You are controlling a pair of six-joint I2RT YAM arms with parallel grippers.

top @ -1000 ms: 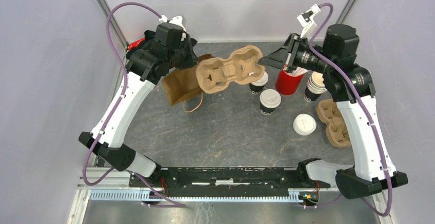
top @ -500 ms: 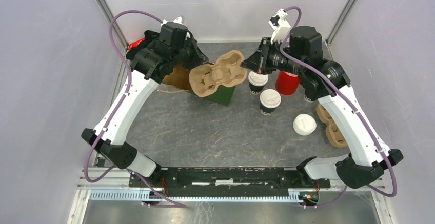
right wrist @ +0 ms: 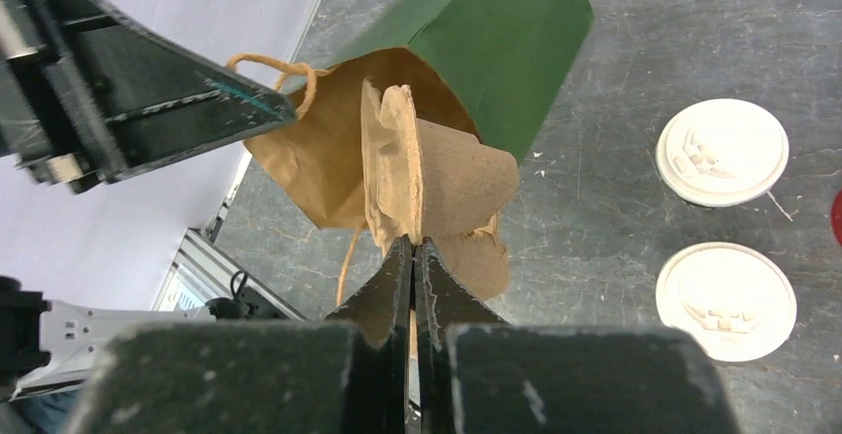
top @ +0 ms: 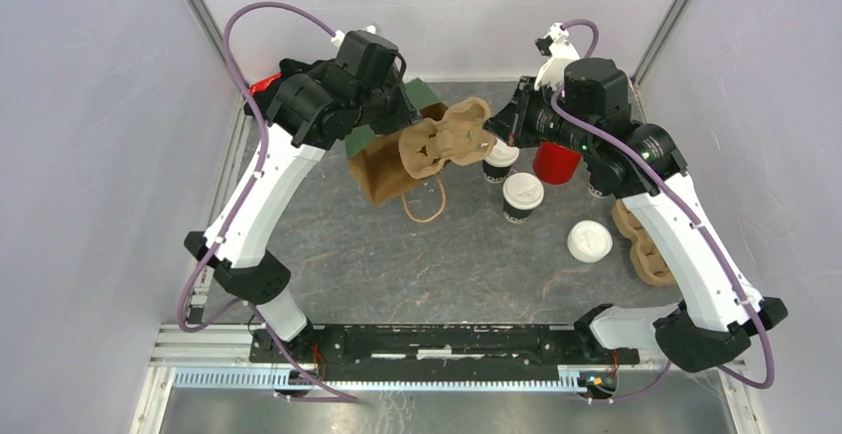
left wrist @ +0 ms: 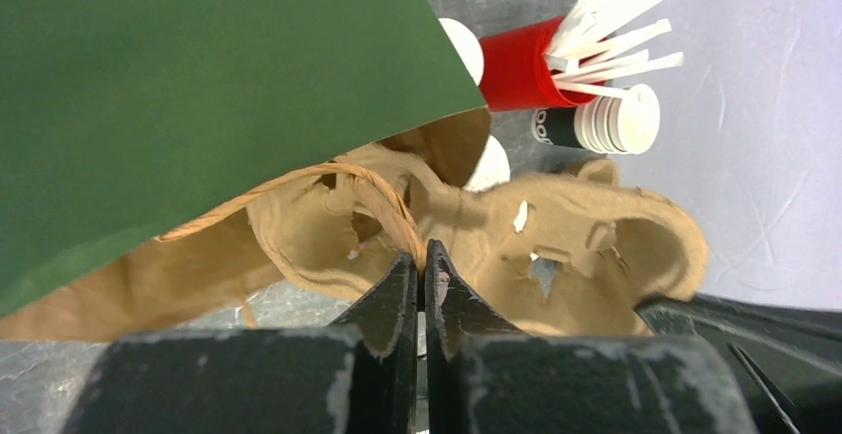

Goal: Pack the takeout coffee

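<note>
My R pincer (right wrist: pixel 413 245) is shut on cup carrier (right wrist: pixel 447 191) edge; L pincer (left wrist: pixel 425 255) is shut on bag handle (left wrist: pixel 377 194). Risk: tilted carrier jams against bag (right wrist: pixel 496 47), paper tears.

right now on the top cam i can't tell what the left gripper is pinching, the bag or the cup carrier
observer: the left wrist view shows the left gripper shut on the twine handle of the bag, not on the cup carrier.
operator: and the right one
observer: in the right wrist view the right gripper is shut on the cup carrier's rim. The carrier is seen edge-on in front of the bag's open mouth.
operator: is it bumping the coffees
observer: no. In that view the two lidded cups stand apart from the carrier, not touching it.
</note>
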